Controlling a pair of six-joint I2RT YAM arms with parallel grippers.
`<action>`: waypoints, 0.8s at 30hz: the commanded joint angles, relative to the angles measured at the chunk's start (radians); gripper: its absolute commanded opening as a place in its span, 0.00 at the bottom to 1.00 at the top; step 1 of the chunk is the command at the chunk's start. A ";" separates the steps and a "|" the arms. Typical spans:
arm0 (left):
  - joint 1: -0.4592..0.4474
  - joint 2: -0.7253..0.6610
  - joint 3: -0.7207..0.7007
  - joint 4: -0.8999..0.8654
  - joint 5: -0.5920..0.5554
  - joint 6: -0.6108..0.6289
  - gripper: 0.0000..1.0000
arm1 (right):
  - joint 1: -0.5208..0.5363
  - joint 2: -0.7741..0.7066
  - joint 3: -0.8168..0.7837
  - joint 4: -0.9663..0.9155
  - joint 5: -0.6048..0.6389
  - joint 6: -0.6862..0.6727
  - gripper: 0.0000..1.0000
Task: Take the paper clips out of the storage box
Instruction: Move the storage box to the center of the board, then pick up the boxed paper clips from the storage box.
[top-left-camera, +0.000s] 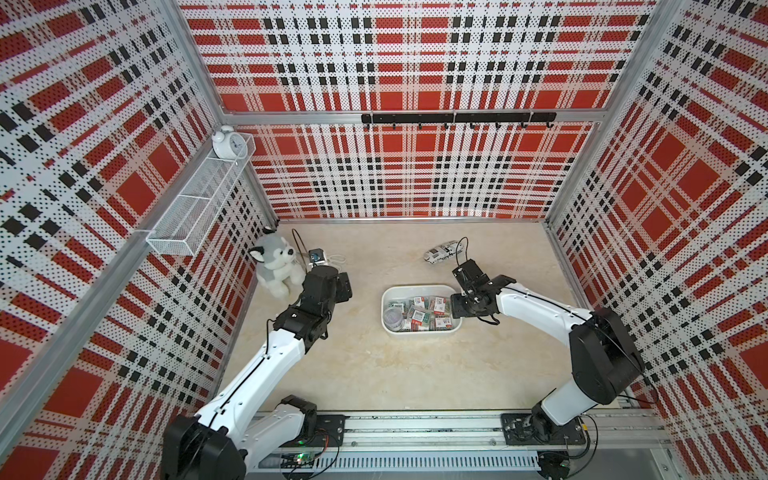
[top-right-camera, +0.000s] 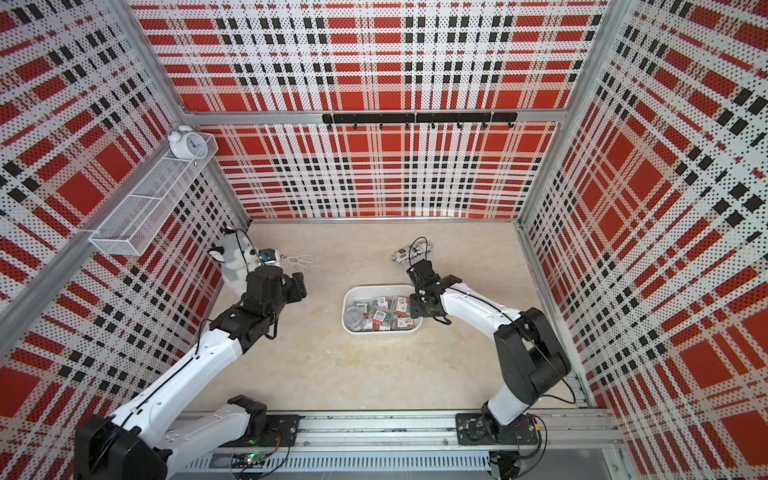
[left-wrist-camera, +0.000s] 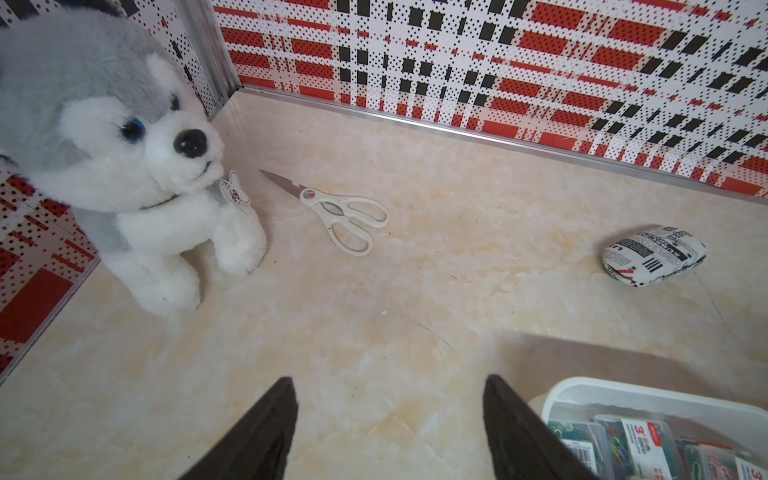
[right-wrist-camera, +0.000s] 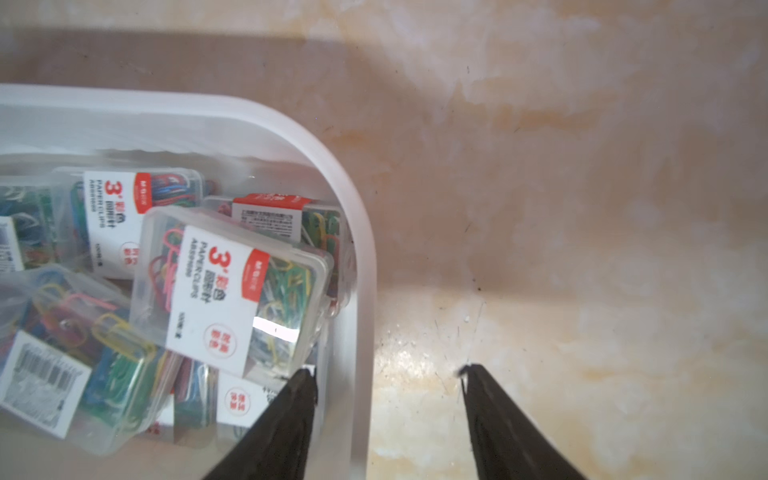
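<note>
Right wrist view: right gripper (right-wrist-camera: 386, 370) open and empty, astride the box (right-wrist-camera: 363, 257) wall, one finger over the clip cases (right-wrist-camera: 232, 291), one outside. Left wrist view: left gripper (left-wrist-camera: 388, 379) open and empty above the table (left-wrist-camera: 374, 324), beside the box. Both top views: cases and tub (top-left-camera: 392, 319) lie inside the box, mid-table.
</note>
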 joint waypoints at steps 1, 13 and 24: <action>-0.007 -0.028 0.020 -0.035 -0.005 0.014 0.74 | -0.002 -0.098 0.086 -0.080 0.089 -0.038 0.66; 0.041 -0.126 -0.041 0.006 0.047 0.045 0.76 | 0.027 -0.161 0.294 -0.232 -0.033 -0.261 0.68; 0.090 -0.156 -0.072 0.004 0.076 0.027 0.76 | 0.320 0.209 0.660 -0.443 0.047 -0.272 0.80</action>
